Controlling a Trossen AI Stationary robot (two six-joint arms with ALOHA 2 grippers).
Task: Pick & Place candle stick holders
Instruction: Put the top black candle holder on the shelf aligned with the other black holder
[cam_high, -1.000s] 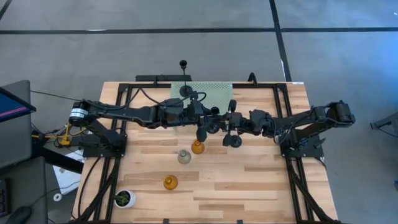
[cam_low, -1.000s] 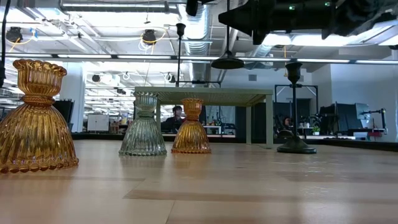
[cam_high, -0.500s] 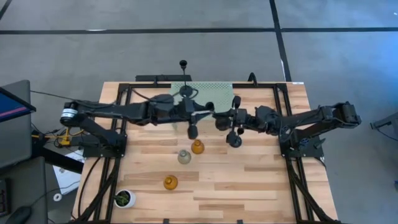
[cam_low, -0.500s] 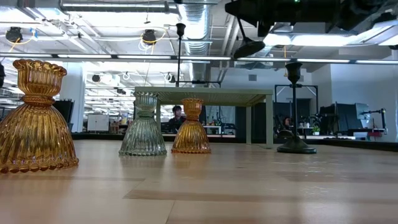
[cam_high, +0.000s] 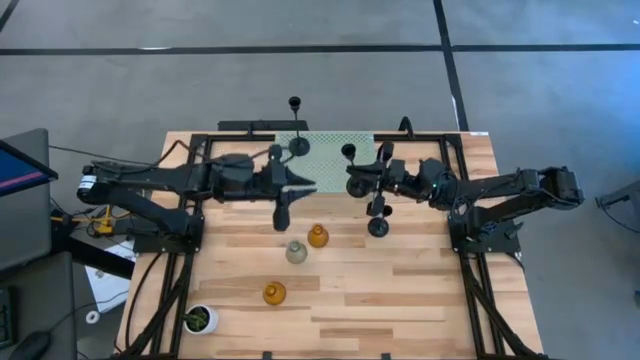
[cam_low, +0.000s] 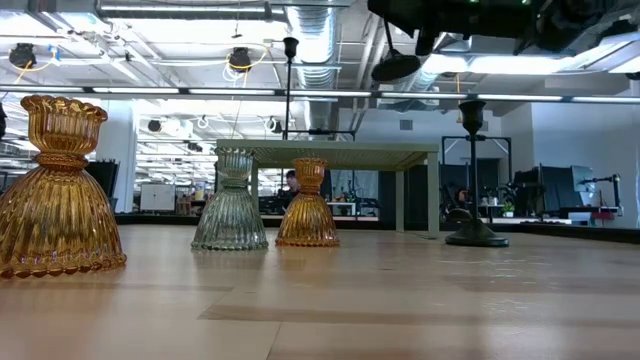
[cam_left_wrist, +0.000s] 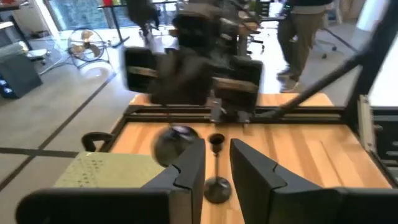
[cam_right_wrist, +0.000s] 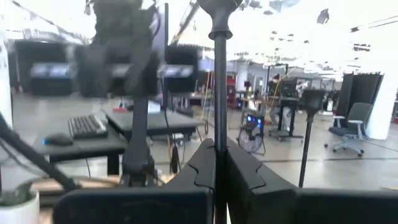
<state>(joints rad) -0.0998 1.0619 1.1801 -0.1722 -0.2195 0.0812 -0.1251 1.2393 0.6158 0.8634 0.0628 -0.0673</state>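
Note:
My right gripper (cam_high: 356, 183) is shut on a black candle stick holder whose round base (cam_high: 349, 152) is in the air near the pale green stand (cam_high: 335, 150); the base also shows in the low view (cam_low: 395, 68). My left gripper (cam_high: 308, 187) is open and empty left of it, pointing at the right arm. A second black holder (cam_high: 299, 146) stands on the stand. A third (cam_high: 378, 228) stands on the table by its round base. Two amber holders (cam_high: 318, 237) (cam_high: 273, 293) and a pale grey one (cam_high: 296, 252) stand on the table. My right gripper pinches the black holder's thin stem (cam_right_wrist: 219, 134) between its two fingers, which lie across the stem. The round base (cam_right_wrist: 217, 3) is well clear of the fingers. The holder is lifted clear of the table and tilted, its base slanting (cam_low: 395, 68).
A small white pot with a green plant (cam_high: 199, 320) stands at the near left corner. Dark frame bars (cam_high: 195, 190) run along the table's left, right and far sides. In the left wrist view a person (cam_left_wrist: 308, 31) stands beyond the table.
My left gripper has drawn back toward the table's left edge, away from my right gripper. My right gripper has gone a little toward the far edge with the black holder, whose base has risen and tipped from level to slanting.

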